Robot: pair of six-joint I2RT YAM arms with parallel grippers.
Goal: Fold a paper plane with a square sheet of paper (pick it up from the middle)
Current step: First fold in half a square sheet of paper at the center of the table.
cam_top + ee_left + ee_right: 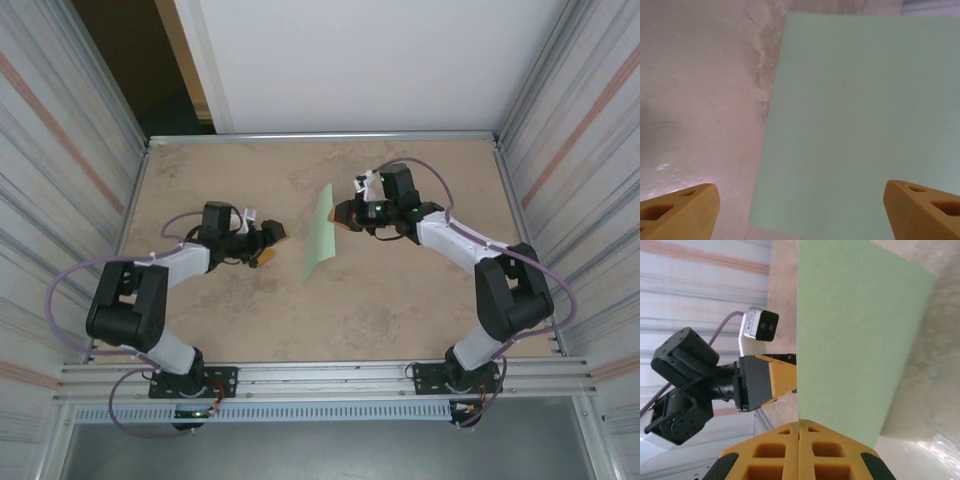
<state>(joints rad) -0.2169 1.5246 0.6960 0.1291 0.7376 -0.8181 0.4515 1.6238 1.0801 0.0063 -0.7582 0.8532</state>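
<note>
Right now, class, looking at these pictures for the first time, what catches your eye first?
A pale green square sheet of paper stands upright in the middle of the table, pinched at one edge by the shut right gripper. Facing it from the other side, the left gripper hangs wide open, clear of the sheet.

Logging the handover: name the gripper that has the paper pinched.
The right gripper, closed on the square sheet of paper; the left gripper stands wide open, gripping nothing.
</note>
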